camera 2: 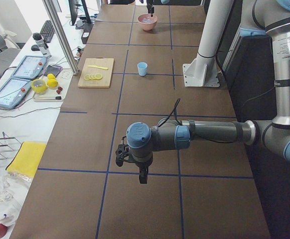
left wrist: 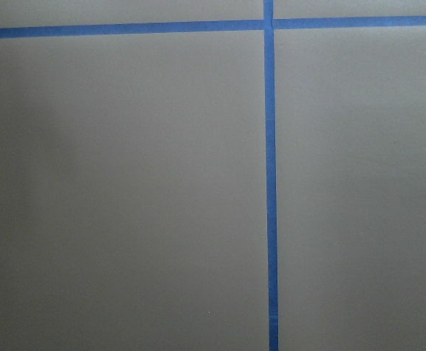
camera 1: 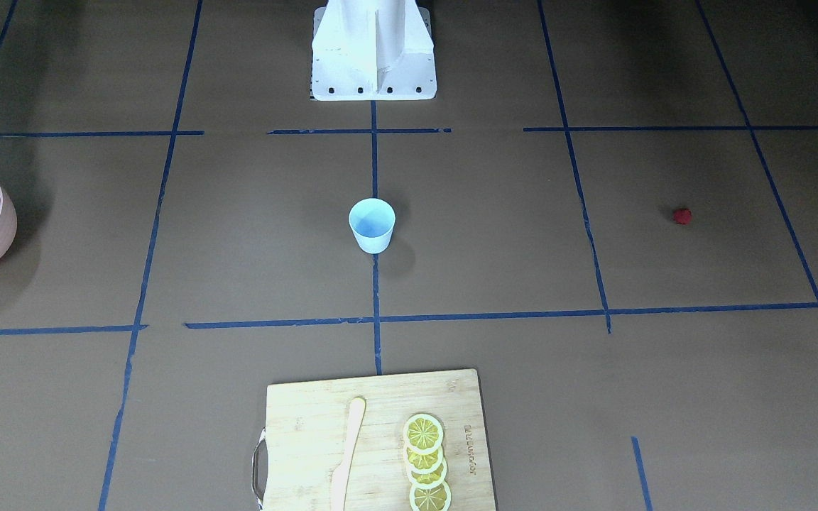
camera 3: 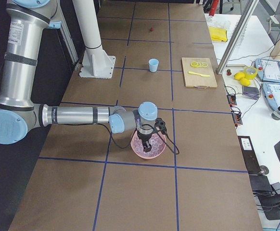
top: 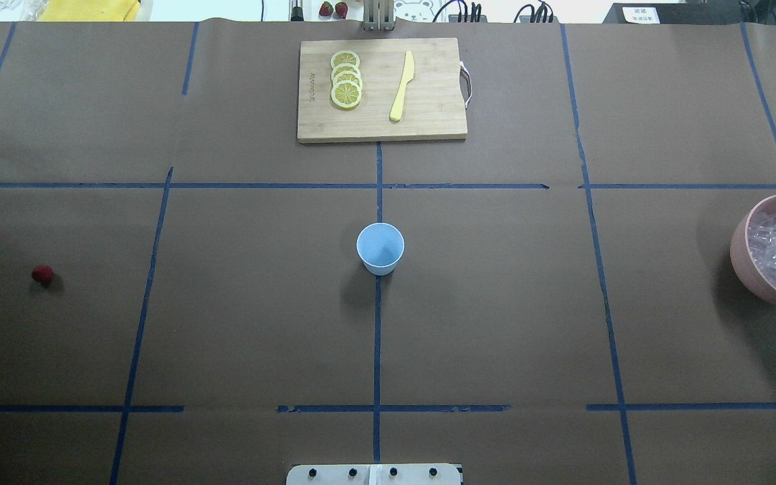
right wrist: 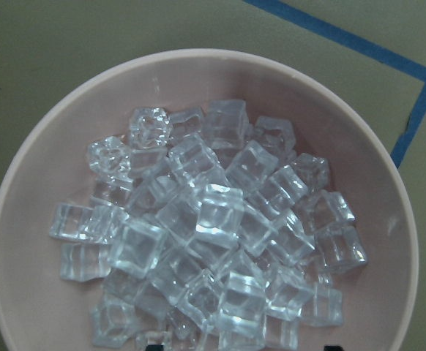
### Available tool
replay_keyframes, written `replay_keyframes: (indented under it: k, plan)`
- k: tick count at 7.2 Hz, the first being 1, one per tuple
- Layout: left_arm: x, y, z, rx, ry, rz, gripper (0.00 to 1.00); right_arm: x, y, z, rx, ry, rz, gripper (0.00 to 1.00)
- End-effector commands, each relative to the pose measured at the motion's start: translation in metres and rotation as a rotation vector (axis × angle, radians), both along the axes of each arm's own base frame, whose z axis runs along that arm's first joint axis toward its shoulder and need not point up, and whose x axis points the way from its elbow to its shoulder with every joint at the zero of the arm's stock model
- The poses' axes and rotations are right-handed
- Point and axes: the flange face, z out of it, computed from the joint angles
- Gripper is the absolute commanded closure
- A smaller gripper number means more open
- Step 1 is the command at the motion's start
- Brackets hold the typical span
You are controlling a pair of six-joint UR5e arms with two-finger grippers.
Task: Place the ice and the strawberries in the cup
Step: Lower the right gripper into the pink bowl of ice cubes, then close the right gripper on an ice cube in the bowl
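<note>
1. The right gripper (camera 3: 147, 146) hangs directly above the pink bowl (camera 3: 136, 150) at the table's right end, fingers pointing down toward the ice (right wrist: 213, 234). Its jaws are spread wide, and it holds no cube yet.
2. The clear cubes are heaped in the bowl, filling most of the right wrist camera's view just below the gripper.
3. The left gripper (camera 2: 142, 177) hovers above bare brown table (camera 2: 150, 209) at the left end, beside a crossing of blue tape lines (left wrist: 271, 175). How far open it stands cannot be told from the only view that shows it.
4. The strawberry (top: 42, 273), a single small red berry, lies alone on the table's left side. The view that shows the left gripper does not show the berry, so how near the two are cannot be told.
5. The pale blue cup (top: 380, 248) stands upright at the table's centre on a tape line, its visible inside bare, well apart from both grippers, the bowl and the berry.
6. Beyond the cup, on the far side from the robot, a wooden cutting board (top: 428, 114) carries a row of overlapping lemon slices (top: 346, 81) and a pale yellow knife (top: 401, 86).
</note>
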Motion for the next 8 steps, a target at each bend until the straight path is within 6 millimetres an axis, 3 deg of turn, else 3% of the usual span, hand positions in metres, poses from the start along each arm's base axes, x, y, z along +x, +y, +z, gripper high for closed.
replay_keyframes:
  k: [1, 5, 8]
  plan:
    - [0.000, 0.000, 0.000, 0.000, 0.000, 0.000, 0.00, -0.009, -0.005, 0.001, 0.014, 0.025, -0.018, 0.23]
    - [0.000, 0.000, -0.001, 0.002, 0.000, 0.000, 0.00, -0.016, -0.004, 0.012, 0.008, 0.055, -0.031, 0.25]
    - [0.000, 0.000, -0.001, 0.002, 0.000, 0.000, 0.00, -0.023, -0.013, 0.006, 0.022, 0.048, -0.038, 0.25]
